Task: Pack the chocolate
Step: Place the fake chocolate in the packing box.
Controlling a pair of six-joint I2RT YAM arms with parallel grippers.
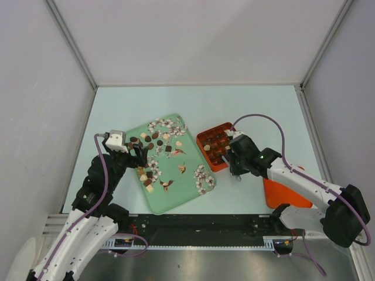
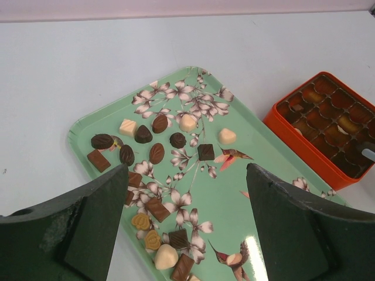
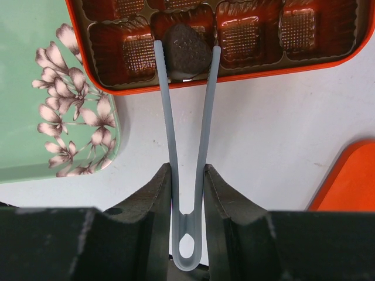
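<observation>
Ahead of right gripper [image 3: 186,175], clamped on tongs [image 3: 167,117], we box one chocolate [image 3: 186,50]; below wide-open empty left gripper [image 2: 187,199], many remain.

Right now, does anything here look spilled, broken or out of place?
Nothing stands out. Chocolates lie loose on the green tray, and grey tongs hold one dark piece over a cell at the box edge.

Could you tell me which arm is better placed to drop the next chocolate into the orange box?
The right. Its claw grips grey tongs holding a dark chocolate over a cell of the orange box. The left claw hangs open above the green tray.
</observation>
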